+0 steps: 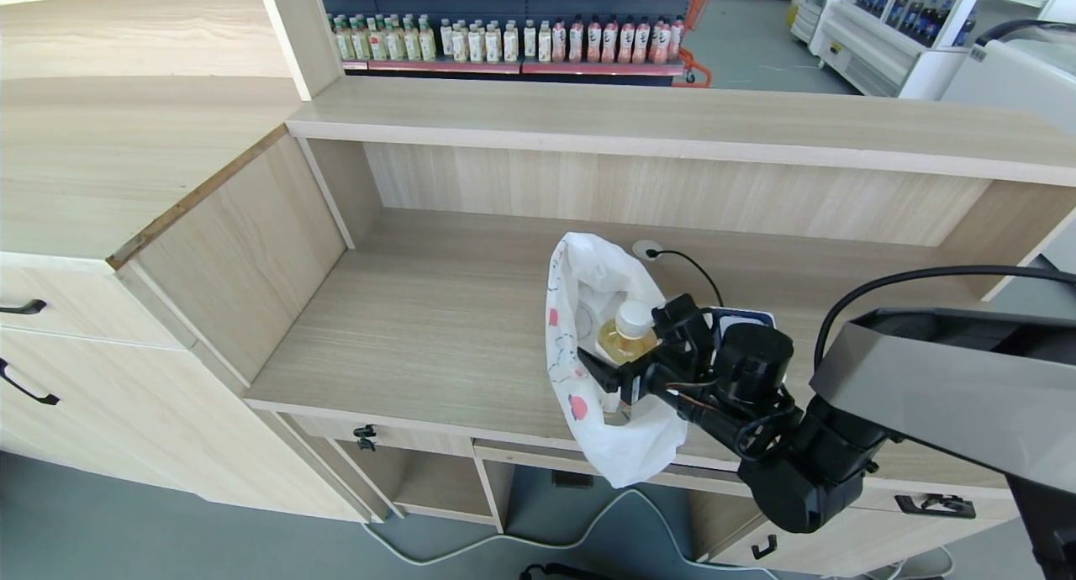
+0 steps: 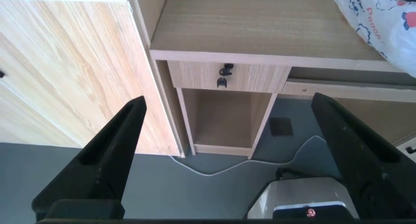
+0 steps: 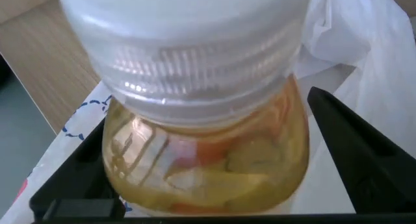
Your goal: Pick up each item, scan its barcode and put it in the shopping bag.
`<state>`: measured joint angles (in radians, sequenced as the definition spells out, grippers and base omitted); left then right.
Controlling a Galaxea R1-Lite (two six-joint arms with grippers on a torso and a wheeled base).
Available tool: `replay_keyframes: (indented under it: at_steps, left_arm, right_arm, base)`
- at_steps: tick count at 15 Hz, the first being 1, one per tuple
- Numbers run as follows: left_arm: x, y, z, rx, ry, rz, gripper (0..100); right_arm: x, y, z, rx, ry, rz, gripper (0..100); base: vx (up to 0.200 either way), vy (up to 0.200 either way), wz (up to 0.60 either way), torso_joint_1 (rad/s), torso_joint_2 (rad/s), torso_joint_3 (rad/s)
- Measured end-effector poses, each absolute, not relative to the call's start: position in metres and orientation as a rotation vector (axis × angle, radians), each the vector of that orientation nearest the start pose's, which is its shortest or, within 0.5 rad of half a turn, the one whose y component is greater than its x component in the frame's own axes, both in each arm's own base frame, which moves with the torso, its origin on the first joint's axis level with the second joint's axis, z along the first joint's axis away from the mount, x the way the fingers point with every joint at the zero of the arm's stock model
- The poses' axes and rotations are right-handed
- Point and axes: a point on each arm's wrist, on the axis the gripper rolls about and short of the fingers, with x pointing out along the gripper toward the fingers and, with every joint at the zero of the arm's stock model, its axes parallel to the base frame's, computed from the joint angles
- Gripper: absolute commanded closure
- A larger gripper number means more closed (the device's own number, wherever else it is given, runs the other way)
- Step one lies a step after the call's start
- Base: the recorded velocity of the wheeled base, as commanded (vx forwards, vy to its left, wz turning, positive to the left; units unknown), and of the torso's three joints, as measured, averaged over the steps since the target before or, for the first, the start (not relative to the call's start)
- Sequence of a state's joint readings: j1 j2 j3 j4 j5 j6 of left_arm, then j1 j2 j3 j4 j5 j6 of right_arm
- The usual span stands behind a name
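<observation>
From the head view, the right tool (image 1: pixel 632 345) is down at the mouth of the bag (image 1: pixel 605 445), which stands open near the front edge of the tabletop (image 1: pixel 437 328). A bottle (image 1: pixel 630 328) with a white cap and yellow drink sits between the jaws, its lower part already inside the bag's rim. Just behind the tool lies a flat white pad with a blue border (image 1: pixel 748 315), with a black cable (image 1: pixel 693 265) running off toward the back wall. I can't tell whether that pad is the scanner.

In the left wrist view, the left tool (image 2: pixel 229 107) hangs well above the level of the tabletop (image 2: pixel 260 16) with its jaws spread wide and nothing between them. It looks down on a drawer with a key (image 2: pixel 225 74) in it, and a corner of the bag (image 2: pixel 383 23) shows beyond.

The right wrist view is close on the bottle (image 3: pixel 201 152). The right tool (image 3: pixel 208 139) has its jaws open on both sides of the bottle, below the ribbed cap (image 3: pixel 182 49), and the bag (image 3: pixel 364 49) is crumpled around and behind it.

To my eye this is the bagging step, and it is nearly done. The bottle is already released in the bag. Next the jaws should lift straight out without catching the thin plastic. The bag overhangs the edge, so a snag could pull it off.
</observation>
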<state>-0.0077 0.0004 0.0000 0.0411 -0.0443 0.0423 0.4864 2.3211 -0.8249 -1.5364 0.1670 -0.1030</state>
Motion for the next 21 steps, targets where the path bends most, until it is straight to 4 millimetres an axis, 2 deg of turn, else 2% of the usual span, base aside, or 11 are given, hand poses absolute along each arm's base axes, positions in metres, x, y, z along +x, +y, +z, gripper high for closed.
replay_keyframes:
  at_steps: [3, 8, 10, 12, 14, 16, 19, 21]
  left_arm:
    - [-0.023, -0.001, 0.071, 0.044, 0.040, -0.052, 0]
    - [-0.023, -0.001, 0.071, 0.034, 0.041, -0.051, 0]
    - [-0.023, -0.001, 0.071, 0.033, 0.041, -0.051, 0]
    - [-0.023, -0.001, 0.071, 0.037, 0.041, -0.051, 0]
    - [-0.023, -0.001, 0.071, 0.035, 0.041, -0.051, 0]
    - [-0.023, -0.001, 0.071, 0.034, 0.041, -0.051, 0]
    - [-0.023, -0.001, 0.071, 0.034, 0.041, -0.052, 0]
    - [-0.023, -0.001, 0.071, 0.035, 0.041, -0.051, 0]
  right_arm:
    - [0.346, 0.183, 0.073, -0.085, -0.121, 0.638, 0]
    - [0.329, 0.168, 0.117, -0.079, -0.156, 0.614, 0]
    - [0.323, 0.148, 0.140, -0.099, -0.159, 0.538, 0]
    - [0.317, 0.111, 0.157, -0.128, -0.142, 0.372, 0]
    - [0.304, 0.077, 0.159, -0.153, -0.103, 0.266, 0]
    - [0.283, 0.054, 0.148, -0.172, -0.030, 0.207, 0]
    - [0.249, 0.034, 0.130, -0.180, 0.071, 0.162, 0]
    - [0.233, 0.028, 0.127, -0.180, 0.096, 0.137, 0]
  base:
    - [0.000, 0.000, 0.00, 0.000, 0.00, 0.000]
    - [0.000, 0.000, 0.00, 0.000, 0.00, 0.000]
    - [0.000, 0.000, 0.00, 0.000, 0.00, 0.000]
    - [0.000, 0.000, 0.00, 0.000, 0.00, 0.000]
    - [0.000, 0.000, 0.00, 0.000, 0.00, 0.000]
    - [0.000, -0.200, 0.00, 0.000, 0.00, 0.002]
    - [0.000, -0.200, 0.00, -0.002, 0.00, 0.001]
    - [0.000, -0.200, 0.00, 0.000, 0.00, 0.000]
